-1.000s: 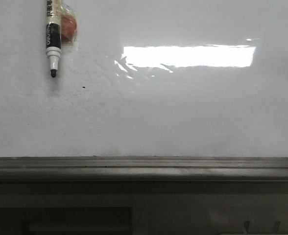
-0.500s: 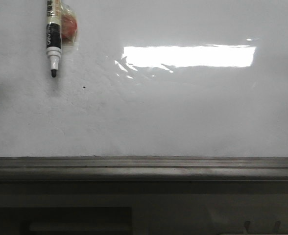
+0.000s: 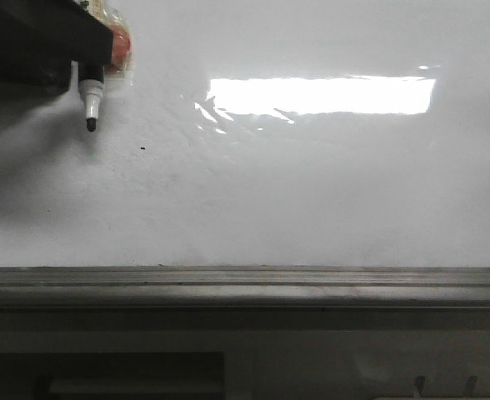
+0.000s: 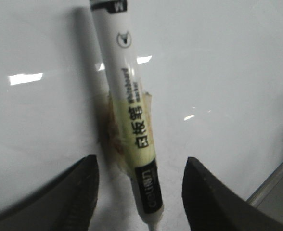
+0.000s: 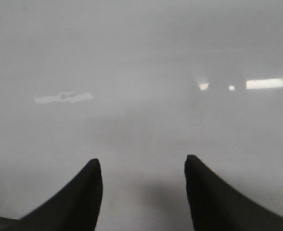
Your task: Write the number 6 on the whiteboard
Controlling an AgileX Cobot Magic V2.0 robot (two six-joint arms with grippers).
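The whiteboard (image 3: 312, 192) is a large glossy white board with a bright rectangular light reflection. No number 6 shows on it; only a tiny black speck (image 3: 142, 150) lies near the marker. A white marker (image 3: 89, 104) with a black band lies at the far left, its black tip pointing toward me. In the left wrist view the marker (image 4: 132, 120) lies on the board between my open left gripper's (image 4: 140, 166) fingers, untouched. The left gripper's dark body (image 3: 37, 37) covers the marker's upper part. My right gripper (image 5: 144, 166) is open and empty over bare board (image 5: 141, 72).
A small orange-red object in clear wrap (image 3: 118, 46) sits beside the marker. A grey ledge (image 3: 245, 287) runs along the board's near edge, with a darker frame below it.
My left gripper has come into the front view from the top left and now hangs over the marker's upper part, casting a shadow on the board. The marker has not moved.
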